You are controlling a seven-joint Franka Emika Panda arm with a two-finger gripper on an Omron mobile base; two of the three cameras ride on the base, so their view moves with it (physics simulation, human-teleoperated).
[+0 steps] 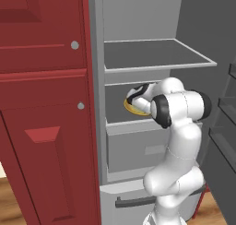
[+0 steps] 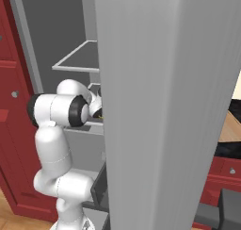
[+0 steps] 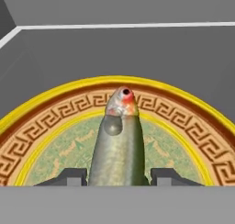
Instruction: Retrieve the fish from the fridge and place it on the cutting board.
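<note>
In the hand view the fish [image 3: 119,140] lies lengthwise on a round yellow-orange plate [image 3: 46,126], head with a red spot pointing away from me. My gripper [image 3: 118,177] is shut on the fish, one dark fingertip [image 3: 69,176] pressed against each side of its body. From the left base view, my hand reaches into the open fridge [image 1: 138,16] over the plate [image 1: 133,109] on the middle shelf. The cutting board is at the right edge of the right base view.
Above the hand is a grey shelf [image 1: 156,58]; below it are a pull-out drawer [image 1: 138,150] and a dark handle [image 1: 138,202]. Red cabinets [image 1: 41,104] stand to the left. The open fridge door [image 2: 164,106] blocks much of the right base view.
</note>
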